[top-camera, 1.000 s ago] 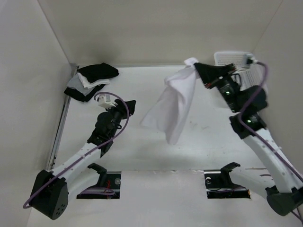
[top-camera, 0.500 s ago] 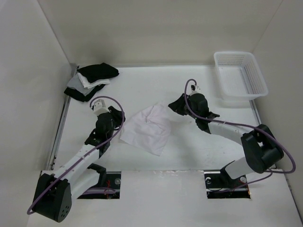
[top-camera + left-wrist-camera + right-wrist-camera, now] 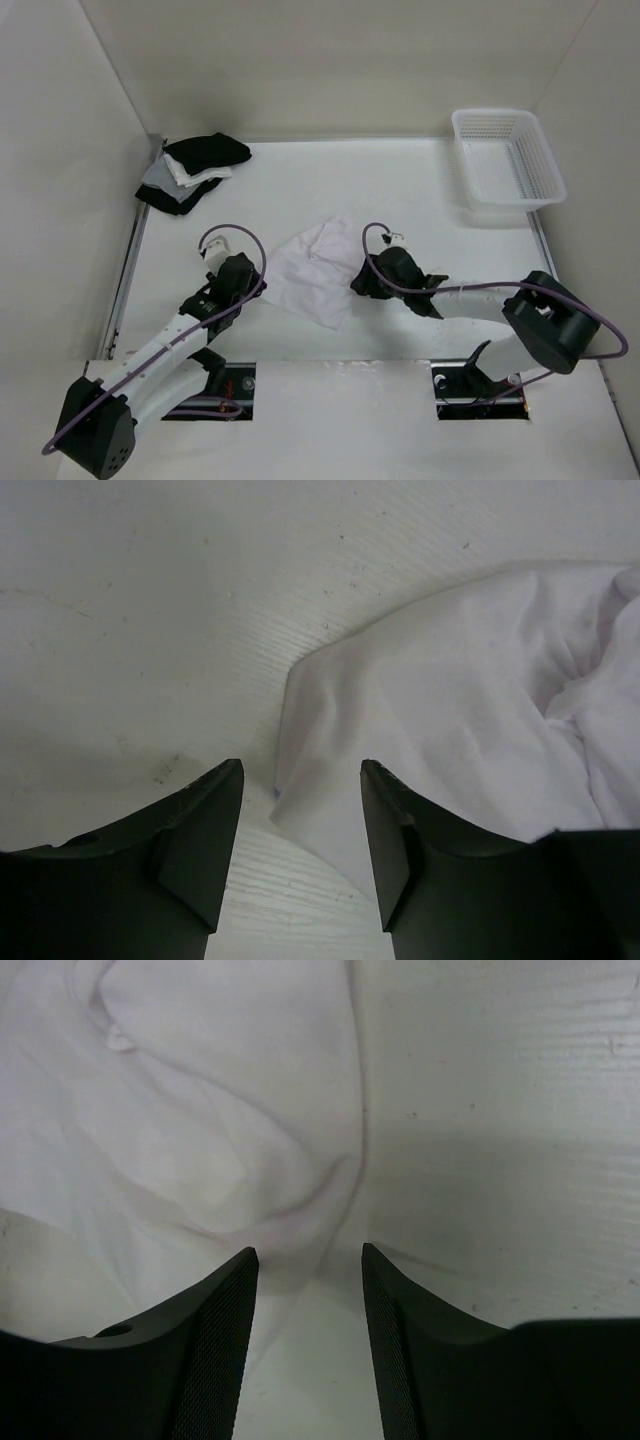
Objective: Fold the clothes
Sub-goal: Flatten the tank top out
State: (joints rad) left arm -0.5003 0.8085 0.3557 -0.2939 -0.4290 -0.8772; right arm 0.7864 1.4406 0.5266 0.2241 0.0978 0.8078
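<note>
The clothes, one white wrinkled T-shirt (image 3: 315, 268), lie crumpled in a heap on the white table between my two arms. My left gripper (image 3: 256, 287) sits low at the shirt's left edge. In the left wrist view it (image 3: 300, 768) is open, and a corner of the shirt (image 3: 450, 710) reaches into the gap untouched. My right gripper (image 3: 356, 283) is at the shirt's right edge. The right wrist view shows it (image 3: 307, 1251) open as well, with the shirt (image 3: 200, 1130) just ahead and to the left and nothing pinched.
A pile of black, grey and white garments (image 3: 190, 170) lies at the back left corner. A white plastic basket (image 3: 505, 158) stands at the back right. White walls close in the table on the left, back and right.
A second ago my right gripper held the shirt high at the back right. It has come down to mid-table and opened, leaving the shirt lying there. My left gripper shifted slightly nearer.
</note>
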